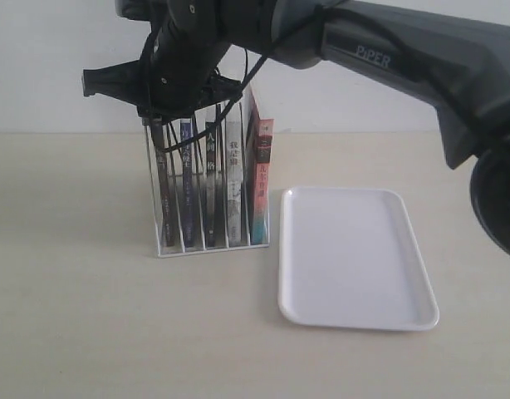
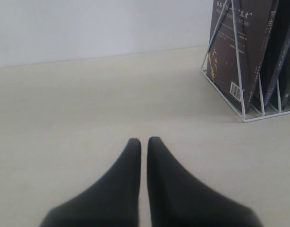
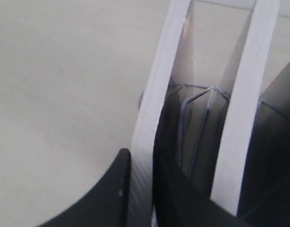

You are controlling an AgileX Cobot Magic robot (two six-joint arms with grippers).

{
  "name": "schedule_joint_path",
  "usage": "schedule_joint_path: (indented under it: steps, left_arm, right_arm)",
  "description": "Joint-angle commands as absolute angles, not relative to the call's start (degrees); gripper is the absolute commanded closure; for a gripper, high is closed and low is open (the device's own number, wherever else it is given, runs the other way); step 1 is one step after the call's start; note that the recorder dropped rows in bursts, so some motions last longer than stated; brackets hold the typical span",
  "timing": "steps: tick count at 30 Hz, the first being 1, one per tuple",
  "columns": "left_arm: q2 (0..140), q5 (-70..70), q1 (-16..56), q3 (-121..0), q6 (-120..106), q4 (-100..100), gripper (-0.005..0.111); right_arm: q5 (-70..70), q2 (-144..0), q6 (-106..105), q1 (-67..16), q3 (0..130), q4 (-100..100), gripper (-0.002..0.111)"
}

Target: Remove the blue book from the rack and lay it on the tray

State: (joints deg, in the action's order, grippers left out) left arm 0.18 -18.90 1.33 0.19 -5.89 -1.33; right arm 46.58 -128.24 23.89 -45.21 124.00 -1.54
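Observation:
The rack stands left of the tray, with several books upright in it. My right gripper reaches across from the right and sits on top of the rack's left end. In the right wrist view this gripper is closing on the white page edge of the outermost book, the blue book, with bare table on its outer side. That book's spine and cover look almost black in the left wrist view, with white characters and a barcode. My left gripper is shut and empty above the table, left of the rack.
Other books fill the slots beside it: a purple-blue spine, a black one, a white one and a pink-and-teal one. The right arm's black links span the top of the scene. A pale wall runs behind the table.

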Motion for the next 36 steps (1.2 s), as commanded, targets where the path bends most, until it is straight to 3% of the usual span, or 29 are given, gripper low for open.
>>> schedule_joint_path:
  steps: [1, 7, 19, 36]
  left_arm:
    - [0.0, -18.0, 1.22, 0.0, -6.02, -1.46, 0.102]
    - [0.0, -18.0, 1.22, 0.0, -6.02, -1.46, 0.102]
    - [0.0, -18.0, 1.22, 0.0, -6.02, -1.46, 0.102]
    - [0.0, -18.0, 1.22, 0.0, -6.02, -1.46, 0.102]
  right_arm:
    - [47.05, -128.6, 23.95, -45.04, 124.12, -2.63, 0.108]
    - [48.71, -128.6, 23.95, -45.14, 128.84, -3.04, 0.108]
    - [65.24, -128.6, 23.23, -45.14, 149.29, -9.64, 0.108]
    - [65.51, -128.6, 22.56, -45.14, 149.3, -9.85, 0.108]
